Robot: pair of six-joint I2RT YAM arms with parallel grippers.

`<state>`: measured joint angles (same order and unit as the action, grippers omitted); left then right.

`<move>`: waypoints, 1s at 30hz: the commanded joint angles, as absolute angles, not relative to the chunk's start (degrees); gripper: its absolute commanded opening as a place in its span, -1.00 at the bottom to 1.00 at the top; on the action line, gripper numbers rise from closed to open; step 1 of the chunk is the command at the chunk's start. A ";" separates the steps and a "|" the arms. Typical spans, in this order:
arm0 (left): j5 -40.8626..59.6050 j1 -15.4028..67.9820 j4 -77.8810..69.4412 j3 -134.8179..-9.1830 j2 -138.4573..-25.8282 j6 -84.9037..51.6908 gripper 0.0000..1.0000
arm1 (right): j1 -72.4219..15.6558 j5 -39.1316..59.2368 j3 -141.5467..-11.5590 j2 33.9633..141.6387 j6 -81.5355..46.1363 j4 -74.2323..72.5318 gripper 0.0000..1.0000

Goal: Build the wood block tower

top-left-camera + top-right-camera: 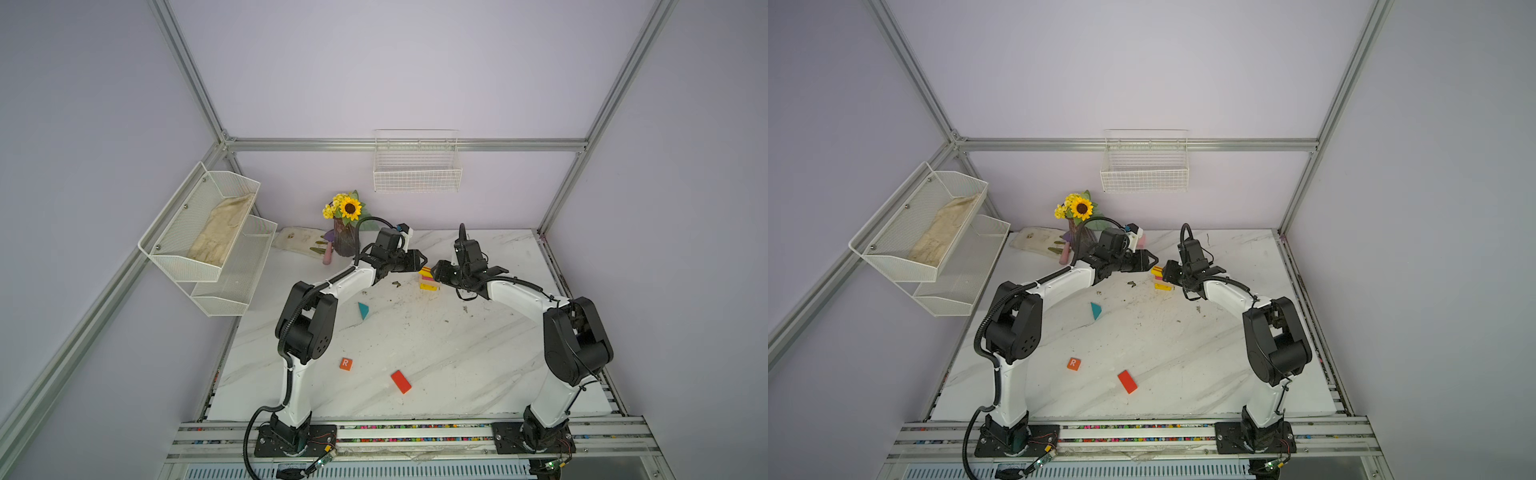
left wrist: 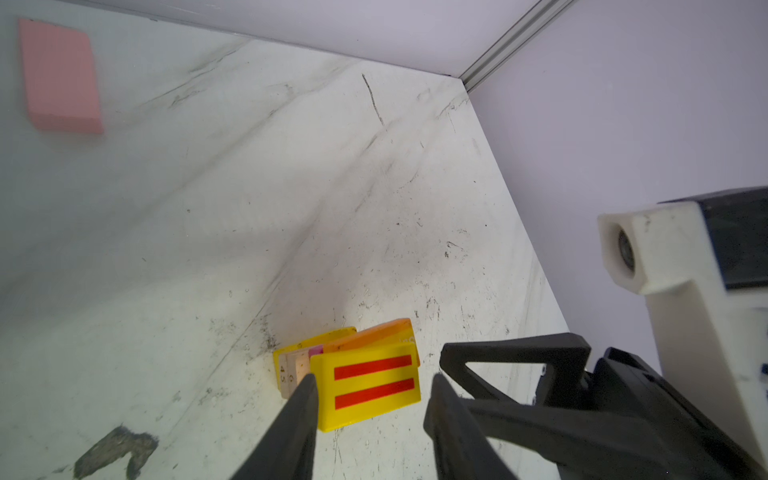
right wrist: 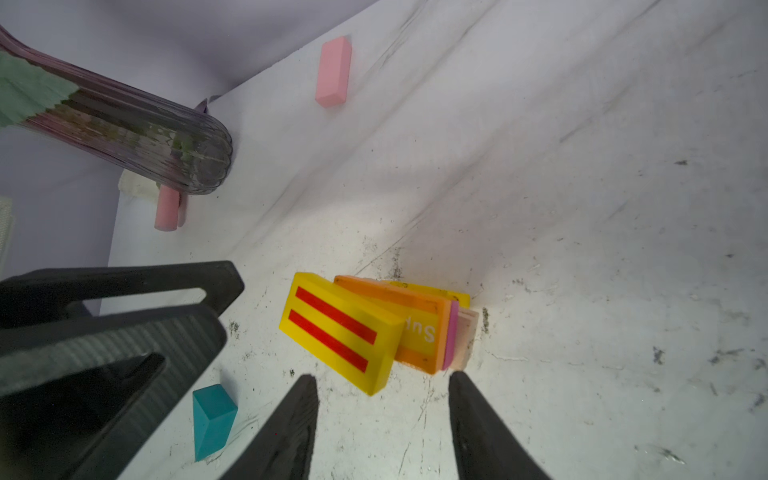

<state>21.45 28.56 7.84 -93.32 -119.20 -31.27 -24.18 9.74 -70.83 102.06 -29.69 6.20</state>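
The tower (image 1: 428, 280) (image 1: 1160, 279) stands at the back middle of the table: a yellow base, a tan numbered block, a magenta slab, an orange lettered slab (image 3: 419, 328), and a yellow red-striped slab (image 2: 368, 384) (image 3: 338, 330) on top, askew and overhanging. My left gripper (image 2: 372, 381) (image 1: 423, 262) is open astride the striped slab; one fingertip (image 2: 305, 388) is at its edge, the other stands clear. My right gripper (image 3: 382, 376) (image 1: 435, 271) is open just short of the slab's corner, holding nothing. A teal triangle (image 1: 363, 310) (image 3: 212, 419), an orange R cube (image 1: 345, 364) and a red slab (image 1: 401, 381) lie loose.
A pink block (image 2: 62, 75) (image 3: 332, 72) lies near the back wall. A ribbed vase with a sunflower (image 1: 345, 243) (image 3: 124, 129) and a pink cylinder (image 3: 166, 212) stand at the back left. Mesh shelves (image 1: 208, 232) hang on the left wall, a wire basket (image 1: 417, 166) on the back wall.
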 commanded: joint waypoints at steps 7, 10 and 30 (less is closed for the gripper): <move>24.30 29.00 6.59 -95.70 -120.82 -33.05 -0.15 | -24.89 9.71 -71.39 104.24 -28.83 6.09 0.07; 24.28 29.18 6.59 -95.62 -121.01 -33.05 -0.19 | -24.99 9.61 -71.75 104.76 -28.74 6.24 0.05; 24.46 29.71 6.24 -94.94 -120.32 -33.00 -0.23 | -25.03 7.42 -72.09 103.52 -28.83 7.21 -0.07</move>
<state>23.83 29.41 7.92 -93.32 -121.16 -32.45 -24.56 8.69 -70.89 104.29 -29.10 6.24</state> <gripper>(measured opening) 0.386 0.457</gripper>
